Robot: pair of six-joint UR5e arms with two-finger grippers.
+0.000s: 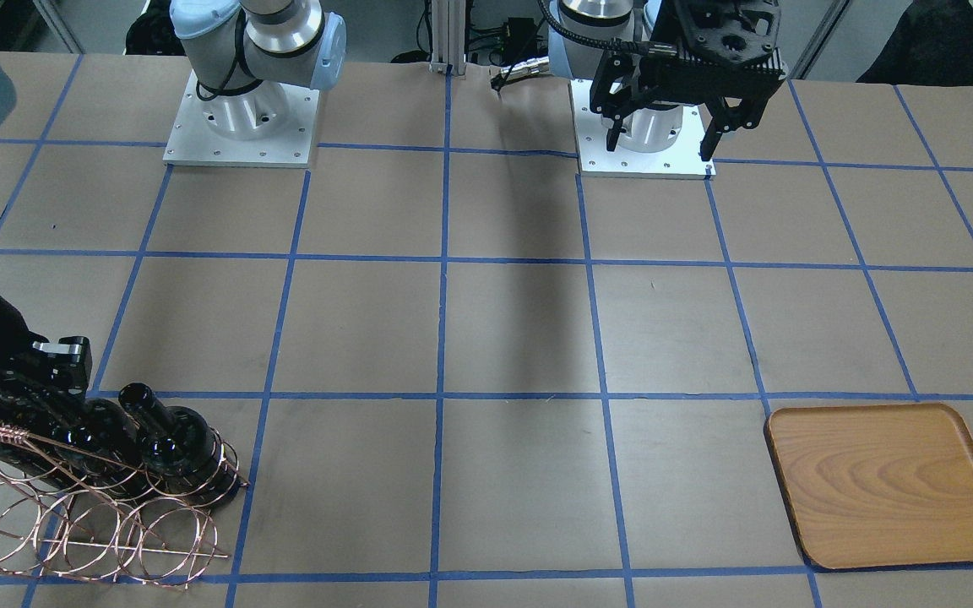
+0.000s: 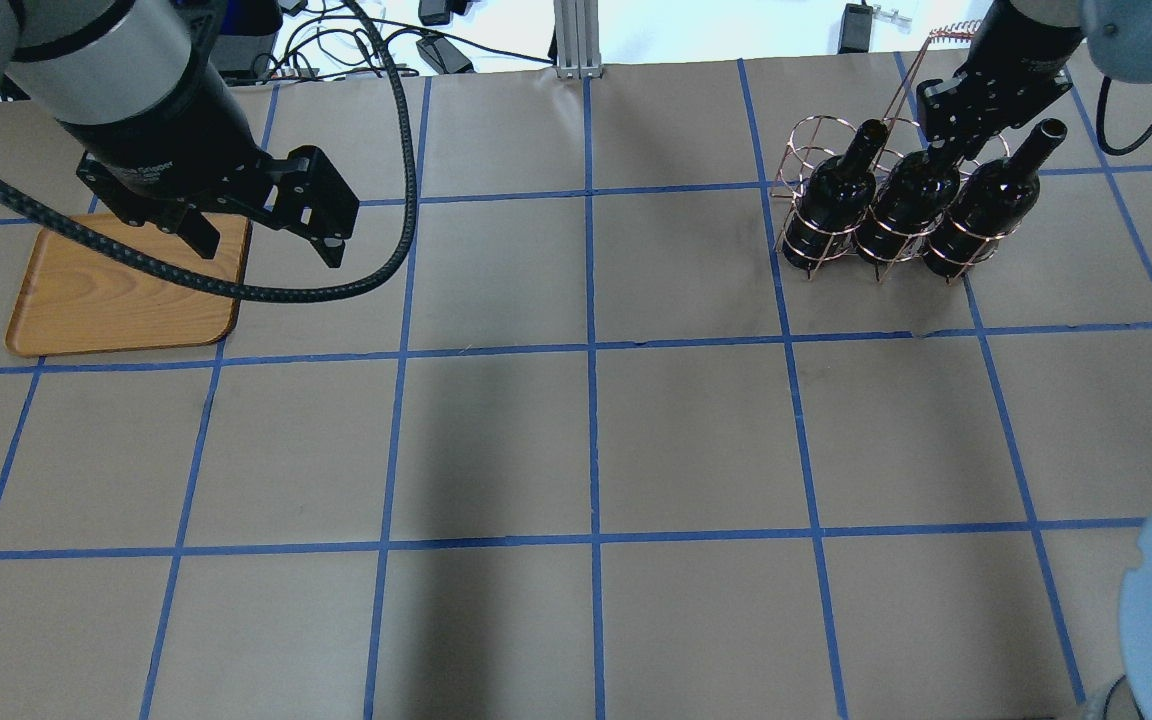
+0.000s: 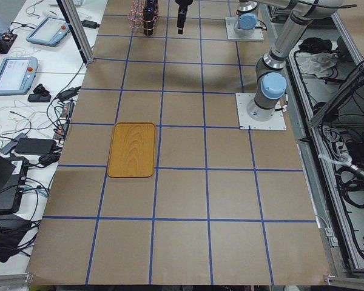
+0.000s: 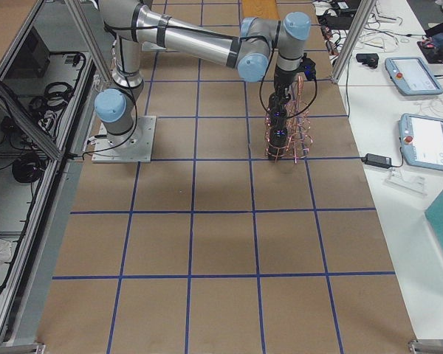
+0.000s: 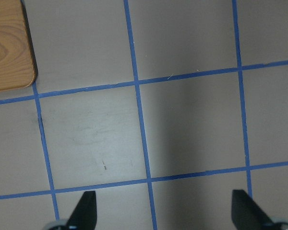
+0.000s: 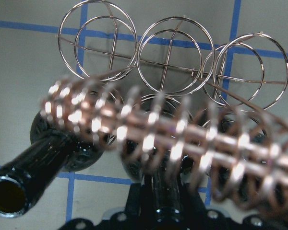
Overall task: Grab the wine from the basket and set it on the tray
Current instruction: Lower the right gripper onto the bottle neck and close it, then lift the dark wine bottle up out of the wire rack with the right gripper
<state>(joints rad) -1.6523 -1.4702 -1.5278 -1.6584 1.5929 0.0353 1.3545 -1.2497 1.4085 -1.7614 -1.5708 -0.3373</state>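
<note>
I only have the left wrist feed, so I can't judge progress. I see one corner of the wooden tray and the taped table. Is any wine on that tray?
Observer: No. The front-facing view shows the whole tray, and nothing stands on it.
Operator: Where is the wine, then?
Observer: Three bottles stand in the basket at the table's other end, filling one row of its rings. The other row is empty.
Operator: Is the right arm on one?
Observer: The right gripper is at the neck of the middle bottle. It is shut on it.
</note>
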